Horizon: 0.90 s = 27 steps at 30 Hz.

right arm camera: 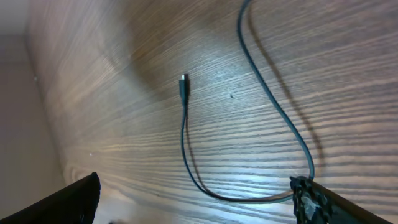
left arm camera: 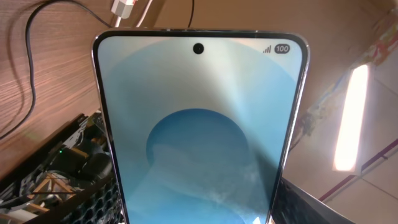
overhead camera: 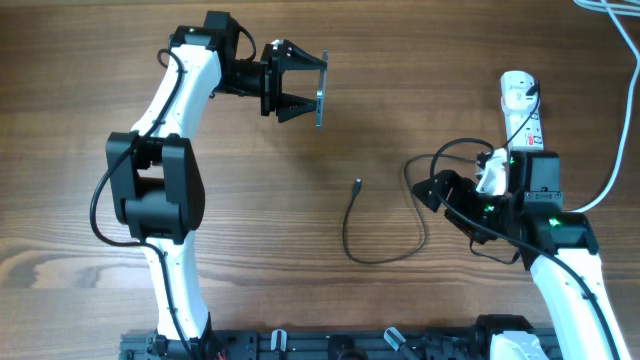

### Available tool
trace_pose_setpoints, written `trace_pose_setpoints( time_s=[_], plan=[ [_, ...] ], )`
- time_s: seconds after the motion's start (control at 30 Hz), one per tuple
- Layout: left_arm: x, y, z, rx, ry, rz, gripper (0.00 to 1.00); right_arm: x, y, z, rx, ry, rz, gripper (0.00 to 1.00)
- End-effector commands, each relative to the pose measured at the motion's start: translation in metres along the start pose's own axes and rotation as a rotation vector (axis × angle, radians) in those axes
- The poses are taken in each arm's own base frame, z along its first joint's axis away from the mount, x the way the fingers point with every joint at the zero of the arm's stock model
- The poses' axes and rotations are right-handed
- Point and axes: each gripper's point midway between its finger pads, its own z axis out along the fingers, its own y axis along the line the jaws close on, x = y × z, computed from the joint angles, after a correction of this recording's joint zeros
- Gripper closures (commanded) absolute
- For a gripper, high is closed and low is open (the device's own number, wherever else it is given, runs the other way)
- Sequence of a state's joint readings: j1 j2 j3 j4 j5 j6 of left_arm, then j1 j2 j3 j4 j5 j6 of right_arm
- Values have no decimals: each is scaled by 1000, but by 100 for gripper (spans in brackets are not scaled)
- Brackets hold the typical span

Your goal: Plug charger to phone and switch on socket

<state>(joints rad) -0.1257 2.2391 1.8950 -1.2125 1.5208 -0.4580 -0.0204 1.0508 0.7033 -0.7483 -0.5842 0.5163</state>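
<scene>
The wood-grain worktop carries everything. The left arm reaches across its far side with the left fingers clamped on the phone, holding it up off the worktop on edge. From overhead it shows only as a thin strip. In the left wrist view its teal-blue screen fills the frame, with a round shape on it, a camera hole at the top and "100" in the corner.

The right arm sits at the near right, and its right fingers stand wide apart, low over the worktop. Just beyond that arm lies the white socket, lengthwise, with red marking.

The charger loops loose across the middle of the worktop. One strand runs right up to a right finger, though the fingers are not closed on it. Its plug tip lies bare on the wood, well apart from the phone.
</scene>
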Motion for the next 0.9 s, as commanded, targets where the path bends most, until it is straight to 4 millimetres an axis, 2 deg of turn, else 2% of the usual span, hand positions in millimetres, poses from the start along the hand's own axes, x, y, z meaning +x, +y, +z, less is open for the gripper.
trace_pose_setpoints(
  time_s=[0.0, 0.4, 0.53, 0.6, 0.73, 0.8, 0.87],
  plan=[
    [14, -19, -4, 52, 22, 36, 22, 0, 12, -2, -48, 12, -85, 0],
    [14, -19, -4, 52, 22, 33, 22, 6, 8, -2, -31, 37, -168, 0],
    [14, -19, -4, 51, 22, 33, 22, 9, -3, -10, 84, 47, -185, 1],
    [14, -19, -4, 51, 22, 33, 22, 10, 7, -18, 127, 53, -231, 0],
    [14, -18, -4, 51, 22, 33, 21, 15, 50, -34, 181, 29, -351, 1],
    [14, -19, -4, 51, 22, 33, 21, 27, 82, -37, 153, 22, -456, 1],
    [14, -19, -4, 51, 22, 33, 21, 30, 94, -40, 197, -4, -486, 1]
  ],
)
